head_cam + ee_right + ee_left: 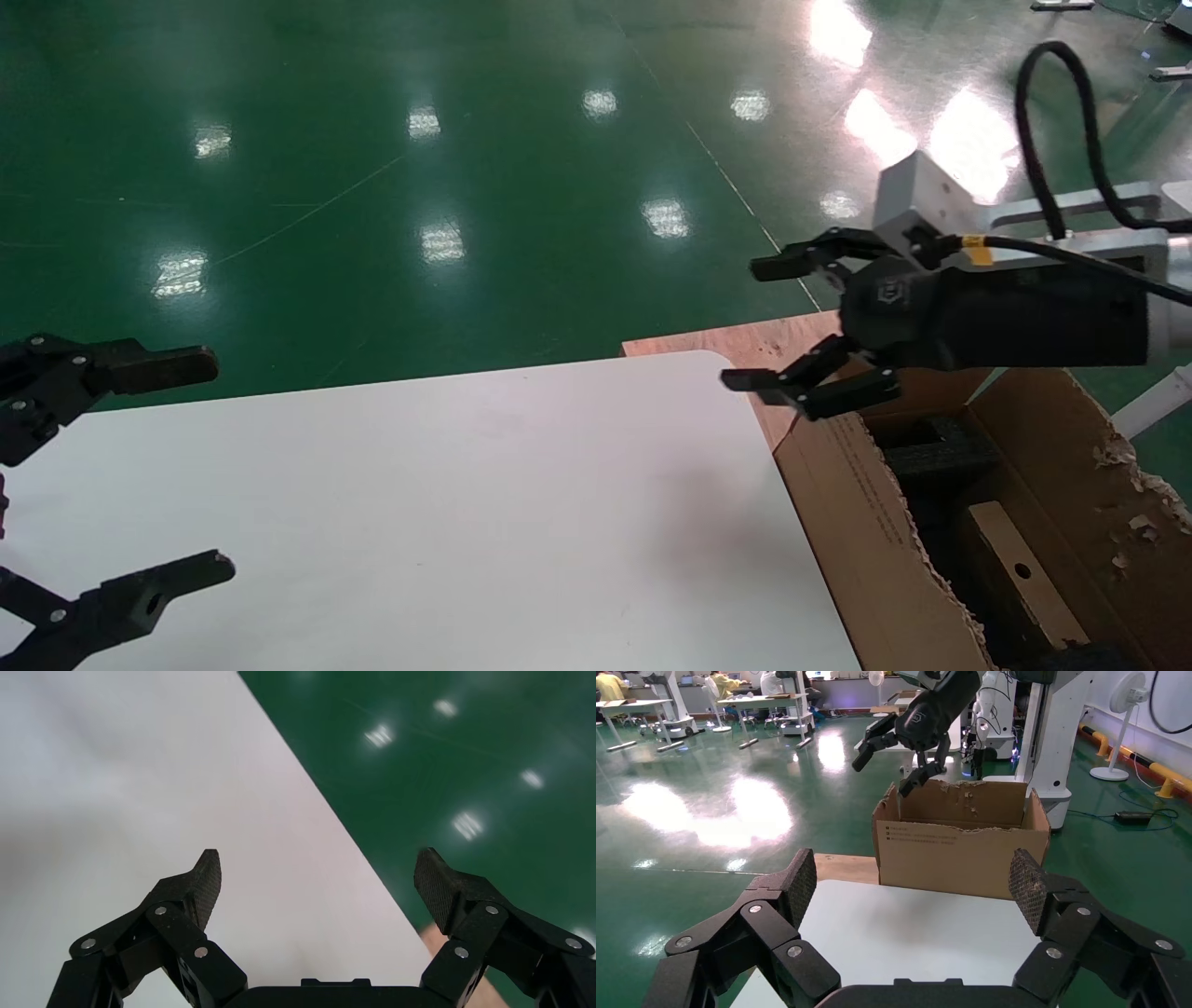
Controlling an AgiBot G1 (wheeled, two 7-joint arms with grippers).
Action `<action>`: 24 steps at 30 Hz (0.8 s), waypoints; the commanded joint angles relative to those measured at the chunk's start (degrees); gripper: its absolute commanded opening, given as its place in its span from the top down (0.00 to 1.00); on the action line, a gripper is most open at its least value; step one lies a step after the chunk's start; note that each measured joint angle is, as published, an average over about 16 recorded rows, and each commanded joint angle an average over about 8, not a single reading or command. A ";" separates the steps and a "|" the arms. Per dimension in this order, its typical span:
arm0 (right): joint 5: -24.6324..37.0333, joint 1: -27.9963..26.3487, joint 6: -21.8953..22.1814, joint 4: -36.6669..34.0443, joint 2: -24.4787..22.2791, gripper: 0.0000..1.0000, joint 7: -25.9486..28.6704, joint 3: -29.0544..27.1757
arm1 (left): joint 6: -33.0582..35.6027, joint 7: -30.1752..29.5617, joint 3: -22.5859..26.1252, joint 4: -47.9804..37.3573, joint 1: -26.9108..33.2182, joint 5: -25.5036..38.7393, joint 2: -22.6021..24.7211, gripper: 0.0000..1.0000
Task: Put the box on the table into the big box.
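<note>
Both grippers stood wide open and held nothing: the right gripper [765, 326] hung in the air above the rounded far right corner of the table [484, 503], just over the near wall of the big box [866, 559], and the left gripper [177, 466] was parked over the tabletop's left edge. The box [1020, 573] lay inside the big box already, down among the dark foam [941, 452], its pale broad face with the round hole turned upward, so the placing looked to be done. No other small box showed on the tabletop. A plywood board [745, 340] lay beyond the far right corner, beneath the carton. Judging from its layered edges and crisp brick shape, the box was probably stiff, light cardboard, dry and not slippery, unlikely to break but liable to dent at the corners if squeezed hard. If it needed shifting, the sensible hold would be across its two long narrow sides near the middle, jaws coming down from above, clear of the hole and of the ragged torn flaps.
</note>
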State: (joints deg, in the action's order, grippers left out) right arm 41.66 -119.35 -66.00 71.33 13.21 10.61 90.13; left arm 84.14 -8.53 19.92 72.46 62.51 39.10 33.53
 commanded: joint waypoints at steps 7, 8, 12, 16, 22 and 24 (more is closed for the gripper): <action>0.04 12.68 -4.32 0.49 4.79 0.00 0.03 -16.26 | 0.00 0.00 0.01 0.00 0.00 0.00 0.00 0.00; 0.05 14.29 -4.87 0.56 5.39 0.00 0.03 -18.32 | 0.00 0.00 0.01 0.00 0.00 0.00 0.00 0.00; 0.07 20.58 -7.01 0.80 7.77 0.00 0.05 -26.39 | 0.00 0.00 0.01 0.00 0.00 -0.01 0.00 0.00; 0.09 26.95 -9.18 1.05 10.17 0.00 0.07 -34.56 | 0.00 0.01 0.01 0.00 0.00 -0.01 0.00 0.00; 0.13 36.46 -12.42 1.42 13.76 0.00 0.09 -46.75 | -0.01 0.01 0.02 0.00 0.00 -0.01 -0.01 0.00; 0.14 39.60 -13.49 1.54 14.94 0.00 0.10 -50.78 | -0.01 0.01 0.02 0.00 0.00 -0.01 -0.01 0.00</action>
State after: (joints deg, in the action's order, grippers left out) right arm 41.78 -83.68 -78.16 72.72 26.68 10.70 44.38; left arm 84.13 -8.53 19.94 72.46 62.52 39.09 33.52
